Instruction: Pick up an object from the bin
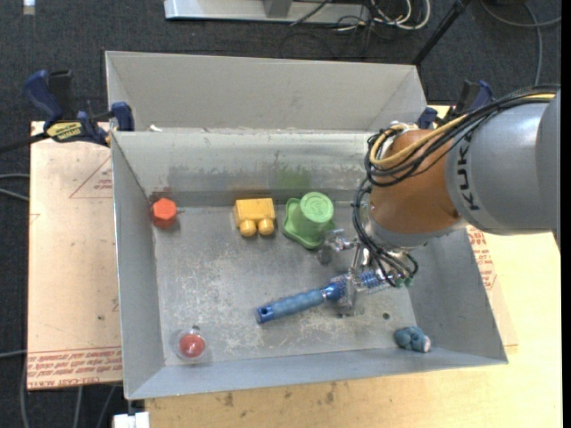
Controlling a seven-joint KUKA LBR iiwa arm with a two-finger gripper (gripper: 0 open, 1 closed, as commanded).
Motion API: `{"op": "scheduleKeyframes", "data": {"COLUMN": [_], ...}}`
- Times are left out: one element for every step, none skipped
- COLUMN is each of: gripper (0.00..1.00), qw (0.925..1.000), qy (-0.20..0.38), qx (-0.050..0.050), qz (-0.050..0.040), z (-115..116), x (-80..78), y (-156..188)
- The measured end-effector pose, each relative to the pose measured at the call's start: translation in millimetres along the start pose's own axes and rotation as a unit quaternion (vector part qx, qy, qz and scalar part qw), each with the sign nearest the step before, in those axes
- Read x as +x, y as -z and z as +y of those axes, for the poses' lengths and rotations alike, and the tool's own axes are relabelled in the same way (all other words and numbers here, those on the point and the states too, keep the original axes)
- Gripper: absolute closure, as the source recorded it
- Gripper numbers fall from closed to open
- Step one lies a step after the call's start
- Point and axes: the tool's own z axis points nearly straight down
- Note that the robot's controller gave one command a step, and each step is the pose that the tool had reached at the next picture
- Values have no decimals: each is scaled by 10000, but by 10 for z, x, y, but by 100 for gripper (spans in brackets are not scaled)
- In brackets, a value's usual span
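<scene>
Now: arm point(513, 163) reaches in from the right over the bin's point(223, 279) right half. Its grey link ends in an orange cover point(412, 194), with black and yellow cables point(390, 146) looped across the top of it.

Gripper point(350, 291) is down low near the floor, right of centre. It sits at the right end of a blue tool point(299, 303). Grip state: cannot tell whether it is clamped on that end or loose. The metal parts and the tool's end overlap there.

Blue tool: long and thin, a stick or handle shape. Lies flat on the floor in the lower middle, slanted, left end lower and nearer the front wall, right end up at the gripper.

Other items, all spread out, no heap:
- Green cup point(310, 218) near the back wall, just left of the orange cover, lying tilted with its round face up.
- Yellow block point(254, 217) just left of the cup, with two rounded knobs on its front side.
- Orange piece point(164, 210), small, in the back left corner.
- Red ball point(191, 344) in the front left corner.
- Grey-blue lump point(411, 338) in the front right corner, apart from the gripper.

Floor is scuffed bare metal between the items.
</scene>
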Motion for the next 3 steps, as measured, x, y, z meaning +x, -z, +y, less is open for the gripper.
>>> {"op": "scheduleKeyframes", "data": {"gripper": [0,0,100], "qw": [10000,10000,10000], "qy": [-2,-3,-3], "qx": [-1,-1,-2], "qz": [-5,-11,-5], "z": [1,1,2], "x": [-5,-10,-7], "y": [1,3,-2]}}
